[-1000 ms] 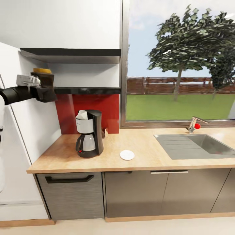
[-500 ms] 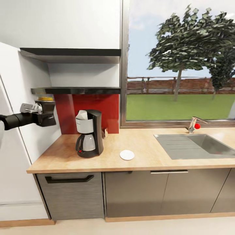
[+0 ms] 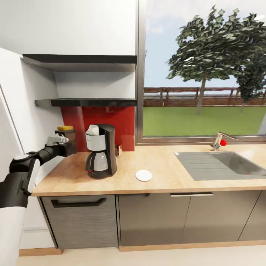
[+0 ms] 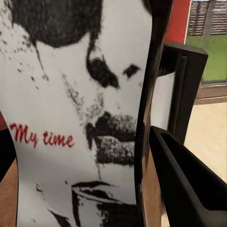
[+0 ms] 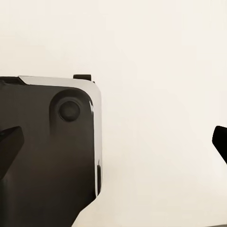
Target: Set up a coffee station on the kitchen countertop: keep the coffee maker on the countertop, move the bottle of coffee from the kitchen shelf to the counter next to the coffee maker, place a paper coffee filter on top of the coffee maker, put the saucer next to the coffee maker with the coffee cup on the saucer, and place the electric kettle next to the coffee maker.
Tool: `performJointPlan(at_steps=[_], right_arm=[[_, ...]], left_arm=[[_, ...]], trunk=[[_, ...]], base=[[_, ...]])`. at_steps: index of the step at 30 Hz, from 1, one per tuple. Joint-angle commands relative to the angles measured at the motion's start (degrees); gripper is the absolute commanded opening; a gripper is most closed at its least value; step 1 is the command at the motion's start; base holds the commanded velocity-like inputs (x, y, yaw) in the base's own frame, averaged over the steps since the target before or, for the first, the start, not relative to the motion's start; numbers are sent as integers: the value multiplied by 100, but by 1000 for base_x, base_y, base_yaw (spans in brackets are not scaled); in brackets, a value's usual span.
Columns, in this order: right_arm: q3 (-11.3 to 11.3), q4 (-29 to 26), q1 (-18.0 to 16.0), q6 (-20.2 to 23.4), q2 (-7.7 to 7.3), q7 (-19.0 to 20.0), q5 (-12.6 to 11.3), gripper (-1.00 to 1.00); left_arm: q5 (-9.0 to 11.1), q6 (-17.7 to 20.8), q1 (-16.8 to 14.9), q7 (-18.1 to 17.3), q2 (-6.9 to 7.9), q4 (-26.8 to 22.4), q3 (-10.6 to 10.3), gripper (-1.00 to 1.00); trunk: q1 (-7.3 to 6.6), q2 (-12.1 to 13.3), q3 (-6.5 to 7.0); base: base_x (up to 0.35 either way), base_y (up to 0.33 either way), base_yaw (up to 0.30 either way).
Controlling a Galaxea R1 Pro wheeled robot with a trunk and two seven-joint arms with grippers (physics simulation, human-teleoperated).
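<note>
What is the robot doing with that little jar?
The robot's left gripper is holding the bottle of coffee, the small dark jar with a yellow lid, above the left end of the kitchen countertop. It is close beside the coffee maker but not set down yet. A small white round thing lies on the counter to the right of the machine. The sink is farther right.

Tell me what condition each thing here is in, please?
Dark coffee jar with yellow lid: lid on, held above the counter's left end.
Left hand: shut on the jar.
Tall black coffee machine: upright, glass carafe in place.
Small flat white disc: lying flat on the light-wood counter.
</note>
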Motion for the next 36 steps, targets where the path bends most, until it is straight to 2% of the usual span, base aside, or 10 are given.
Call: performJointPlan(at_steps=[1, 4, 8, 14, 17, 20, 23, 28, 36], right_arm=[[5, 7, -2, -19, 0, -2, 1, 100], [9, 8, -2, -19, -12, -2, 1, 100], [10, 8, -2, -19, -17, -2, 1, 100], [11, 9, -2, -20, -14, -2, 1, 100], [8, 9, -2, -20, -15, -2, 1, 100], [5, 9, -2, -19, -13, -3, 1, 100], [3, 9, -2, -19, -15, -3, 1, 100], [-3, 9, -2, -19, -17, -2, -2, 100], [-7, 9, -2, -19, -18, -2, -5, 100]], left_arm=[[0, -121, 76, 77, -59, -3, 16, -100], [21, -681, 333, 511, -129, 3, 29, -100], [39, -1138, 690, 993, -156, 1, 41, -100], [35, -1717, 1140, 1441, -159, 53, 55, -100], [38, -2025, 1308, 1672, -162, 309, 52, -100], [25, -2134, 1354, 1805, -167, 674, 43, -100], [18, -2165, 1369, 1842, -172, 811, 34, -100], [14, -2187, 1380, 1858, -176, 885, 31, -100], [14, -2190, 1385, 1866, -177, 903, 30, -100]], trunk=[[2, -4, -1], [2, -4, -1], [2, -4, -1], [2, -4, -1], [2, -4, -1], [2, -4, -1], [2, -4, -1], [2, -4, -1], [2, -4, -1]], base=[[0, 0, 0], [0, 0, 0], [0, 0, 0], [0, 0, 0], [0, 0, 0], [0, 0, 0], [0, 0, 0], [94, 0, 0], [289, 0, 0]])
